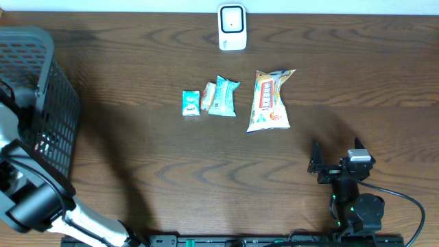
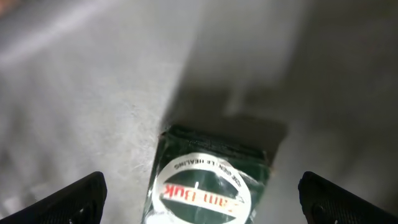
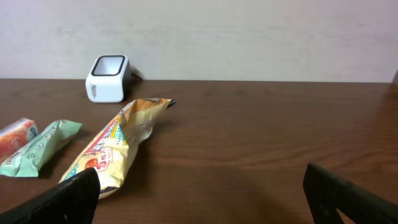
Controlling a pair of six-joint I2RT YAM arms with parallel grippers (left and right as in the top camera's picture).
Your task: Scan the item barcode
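A dark green box [image 2: 208,180] with a white oval label lies on a grey surface. My left gripper [image 2: 200,188] hangs open over it, and its fingers [image 2: 81,198] stand apart from the box on both sides. In the overhead view the left arm [image 1: 31,199] reaches toward the black basket [image 1: 41,103], and its jaws are hidden there. The white scanner [image 1: 232,27] stands at the far edge of the table, also the scanner [image 3: 108,78] in the right wrist view. My right gripper [image 1: 336,165] is open well above bare wood near the front right, with nothing between its fingers.
A yellow snack bag [image 1: 270,100] lies mid-table, with a teal packet [image 1: 223,96], a small orange packet [image 1: 208,98] and a small teal packet [image 1: 191,103] to its left. In the right wrist view the yellow bag [image 3: 115,146] lies just left of the gripper.
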